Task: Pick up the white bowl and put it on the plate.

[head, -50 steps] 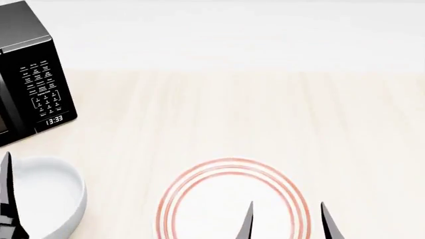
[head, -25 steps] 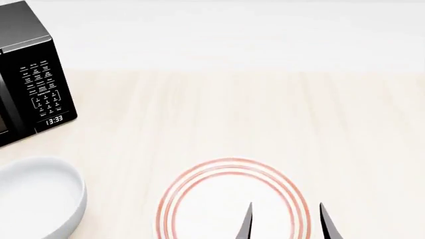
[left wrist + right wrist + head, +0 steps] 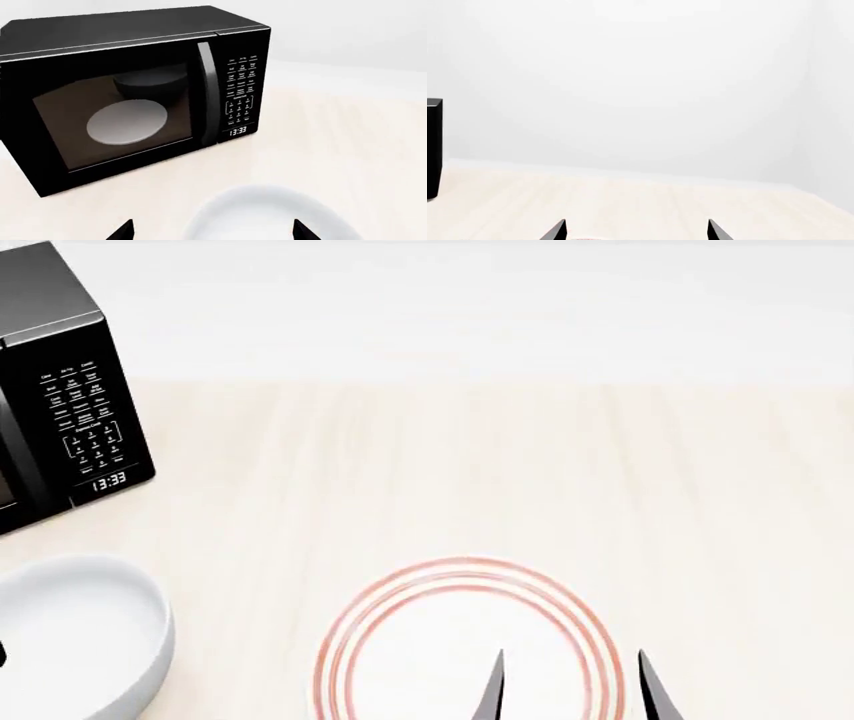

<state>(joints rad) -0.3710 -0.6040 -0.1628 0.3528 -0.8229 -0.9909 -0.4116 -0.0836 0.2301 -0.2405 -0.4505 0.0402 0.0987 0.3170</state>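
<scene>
Head view: right gripper [image 3: 570, 687] hovers spread above the plate [image 3: 400, 625].

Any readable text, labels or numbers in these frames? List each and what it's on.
"13:33": clock display at the bottom of the keypad on the black box-shaped microwave.
Keypad button labels on the same panel: too small to read.
Glossy white deep bowl and red-ringed flat white plate: no markings.

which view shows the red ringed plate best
The head view: the plate lies almost whole on the table, rings clear, its near edge cut off by the bottom of the frame. The right wrist view shows at most a faint sliver; the left wrist view shows none.
</scene>
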